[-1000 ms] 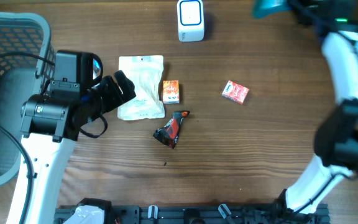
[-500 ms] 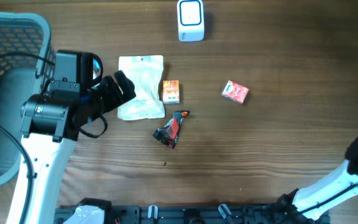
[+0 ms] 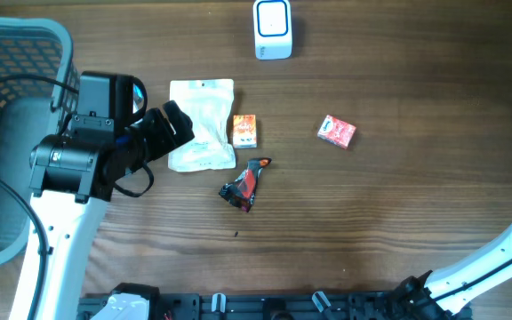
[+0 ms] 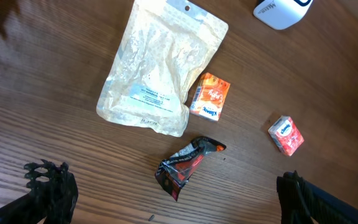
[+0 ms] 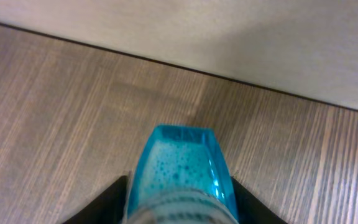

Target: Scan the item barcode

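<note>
The left gripper (image 4: 169,175) hangs released over the left half of the table (image 3: 398,204). Its two black fingers (image 4: 50,186) stand wide apart with nothing between them. It sits just left of a white pouch (image 3: 202,124) that lies flat. A small orange box (image 3: 244,131) rests just beside the pouch's right edge. Whether the two touch is hard to tell. Near of these lies a crumpled dark wrapper with red print (image 3: 245,184), apart from both. A small red box (image 3: 336,132) sits alone farther right, well apart from the rest.

The white scanner (image 3: 273,28) stands at the far edge of the table, about midway across and far of the orange box. No item lies in front of it.

The right gripper (image 5: 179,186) is outside the overhead view. Only a white stretch of the right arm (image 3: 496,267) shows there, at the near right corner. Its wrist camera shows the gripper opening to let go of a blue see-through container (image 5: 182,168), with a dark finger (image 5: 107,202) at each side. The container's bubbled end points away from the camera. It is over bare wood, near the line where the table meets a pale surface. Its barcode cannot be seen.

A grey mesh basket (image 3: 34,29) stands at the far left, beside the left arm (image 3: 69,169).
</note>
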You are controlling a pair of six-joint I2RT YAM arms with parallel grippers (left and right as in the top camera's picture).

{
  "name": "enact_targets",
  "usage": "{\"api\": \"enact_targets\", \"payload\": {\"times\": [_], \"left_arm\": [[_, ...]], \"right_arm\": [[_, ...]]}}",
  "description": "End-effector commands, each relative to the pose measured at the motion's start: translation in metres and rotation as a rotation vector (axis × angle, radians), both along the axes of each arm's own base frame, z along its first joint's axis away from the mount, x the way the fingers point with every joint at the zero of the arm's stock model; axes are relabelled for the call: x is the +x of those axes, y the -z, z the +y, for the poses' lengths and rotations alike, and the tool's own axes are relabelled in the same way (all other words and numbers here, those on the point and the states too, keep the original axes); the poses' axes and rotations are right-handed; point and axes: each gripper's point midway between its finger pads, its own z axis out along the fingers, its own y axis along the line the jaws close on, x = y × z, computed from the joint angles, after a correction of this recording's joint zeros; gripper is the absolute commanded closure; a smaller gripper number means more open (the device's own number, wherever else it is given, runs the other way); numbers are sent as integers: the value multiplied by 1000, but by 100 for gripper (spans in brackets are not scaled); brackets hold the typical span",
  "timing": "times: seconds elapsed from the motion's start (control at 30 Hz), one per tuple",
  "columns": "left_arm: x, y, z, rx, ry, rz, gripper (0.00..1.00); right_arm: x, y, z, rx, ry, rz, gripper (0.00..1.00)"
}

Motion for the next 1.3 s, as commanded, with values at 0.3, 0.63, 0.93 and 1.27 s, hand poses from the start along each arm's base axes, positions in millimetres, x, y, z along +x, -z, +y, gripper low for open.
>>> {"api": "enact_targets", "payload": {"times": [0.3, 0.63, 0.93, 1.27], "left_arm": [[1, -4, -1, -4, 13, -14, 0], [1, -4, -1, -4, 13, -14, 0], [1, -4, -1, -4, 13, -14, 0], [1, -4, -1, -4, 13, -14, 0]], "right_arm": [[7, -89, 20, -46, -77, -139, 0], [71, -182, 141, 82, -504, -446, 0], [131, -149, 409, 293, -1182, -283, 0], [73, 15, 535, 162, -1697, 400, 0]]}}
